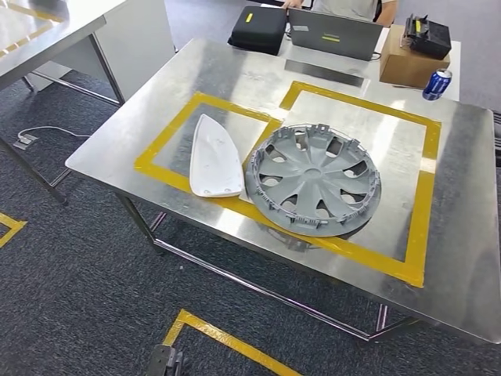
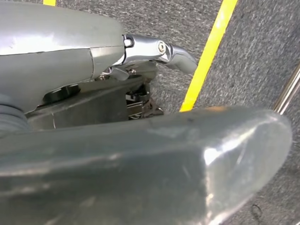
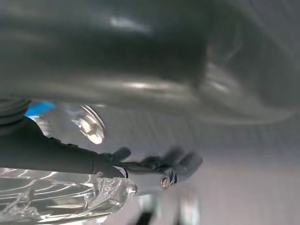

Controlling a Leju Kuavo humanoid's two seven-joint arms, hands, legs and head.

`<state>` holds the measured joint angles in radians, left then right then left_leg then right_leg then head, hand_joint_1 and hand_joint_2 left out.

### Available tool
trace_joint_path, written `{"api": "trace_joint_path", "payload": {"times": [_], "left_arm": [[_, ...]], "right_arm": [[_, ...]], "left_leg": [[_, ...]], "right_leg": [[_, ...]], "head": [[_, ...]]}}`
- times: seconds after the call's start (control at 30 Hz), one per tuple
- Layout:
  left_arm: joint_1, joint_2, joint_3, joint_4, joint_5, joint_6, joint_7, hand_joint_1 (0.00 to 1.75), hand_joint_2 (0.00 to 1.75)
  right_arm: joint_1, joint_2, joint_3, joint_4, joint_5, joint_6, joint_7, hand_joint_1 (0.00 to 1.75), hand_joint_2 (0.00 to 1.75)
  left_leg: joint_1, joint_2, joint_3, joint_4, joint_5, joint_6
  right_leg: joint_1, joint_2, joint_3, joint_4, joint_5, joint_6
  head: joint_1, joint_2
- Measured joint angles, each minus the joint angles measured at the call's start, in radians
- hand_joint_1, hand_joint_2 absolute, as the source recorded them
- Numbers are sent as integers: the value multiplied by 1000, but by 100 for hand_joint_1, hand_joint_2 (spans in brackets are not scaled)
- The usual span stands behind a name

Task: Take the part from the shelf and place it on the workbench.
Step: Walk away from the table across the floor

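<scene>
Nearest: left hand low over grey carpet, fingers stretched straight, thumb apart from them, nothing held. One yellow tape line on the carpet just beyond the fingertips.

Right hand blurred, fingers stretched out; crinkled clear plastic beside the palm. Cannot tell whether held or merely close by.

Next, in the head view, one steel workbench marked with two yellow frames, left frame and right frame, sharing a side. Two parts lying flat on it: one white part in the left frame, lower edge over the tape; one grey hubcap in the right frame, rim over the shared tape and just beside the white part.

Farther back on a separate white table behind the workbench: one black case, one laptop, one blue can, one cardboard box closed, carrying one black device on its lid.

Farthest: a person behind the laptop; another table off to the left.
</scene>
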<state>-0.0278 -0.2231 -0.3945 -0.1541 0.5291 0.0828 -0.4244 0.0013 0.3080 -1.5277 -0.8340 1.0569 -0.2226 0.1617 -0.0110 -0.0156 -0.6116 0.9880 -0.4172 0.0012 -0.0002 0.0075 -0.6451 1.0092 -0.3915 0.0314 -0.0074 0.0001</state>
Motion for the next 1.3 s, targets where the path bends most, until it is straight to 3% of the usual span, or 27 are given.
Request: {"api": "trace_joint_path", "payload": {"times": [0.23,0.5,0.63,0.77,0.87,1.13,1.3], "left_arm": [[-5,0,-4,0,0,-1,3,0,0],[-8,-3,-4,0,0,-1,4,0,0],[-9,-3,-11,0,-12,1,21,0,0],[-12,-3,-31,0,-39,2,71,0,0],[-15,-2,-51,0,-60,16,115,0,0],[-20,7,-111,0,-103,41,267,0,0],[-23,9,-130,0,-101,31,299,0,0]], "right_arm": [[-17,-61,14,304,17,9,13,0,0],[-17,-88,16,404,17,10,13,0,0],[-18,-95,23,438,31,61,30,0,0],[-34,-93,39,494,61,86,33,0,0],[-48,-87,75,540,107,105,-38,0,0],[-55,-89,239,584,294,47,-79,0,0],[-68,-83,258,607,251,87,81,0,0]], "left_leg": [[1,0,0,0,1,-1],[0,0,0,0,1,-1],[0,0,0,0,1,-1],[1,0,0,0,1,-1],[0,0,0,0,1,-2],[-6,0,0,0,-1,3],[-14,0,1,2,2,17]], "right_leg": [[0,0,0,1,0,-1],[0,0,0,1,0,-1],[0,0,0,1,0,-1],[0,0,0,1,0,-1],[0,0,0,1,0,-1],[-7,0,1,1,1,5],[-15,-1,5,-2,4,20]], "head": [[0,0],[0,0],[0,0],[0,0],[0,0],[0,0],[0,0]]}}
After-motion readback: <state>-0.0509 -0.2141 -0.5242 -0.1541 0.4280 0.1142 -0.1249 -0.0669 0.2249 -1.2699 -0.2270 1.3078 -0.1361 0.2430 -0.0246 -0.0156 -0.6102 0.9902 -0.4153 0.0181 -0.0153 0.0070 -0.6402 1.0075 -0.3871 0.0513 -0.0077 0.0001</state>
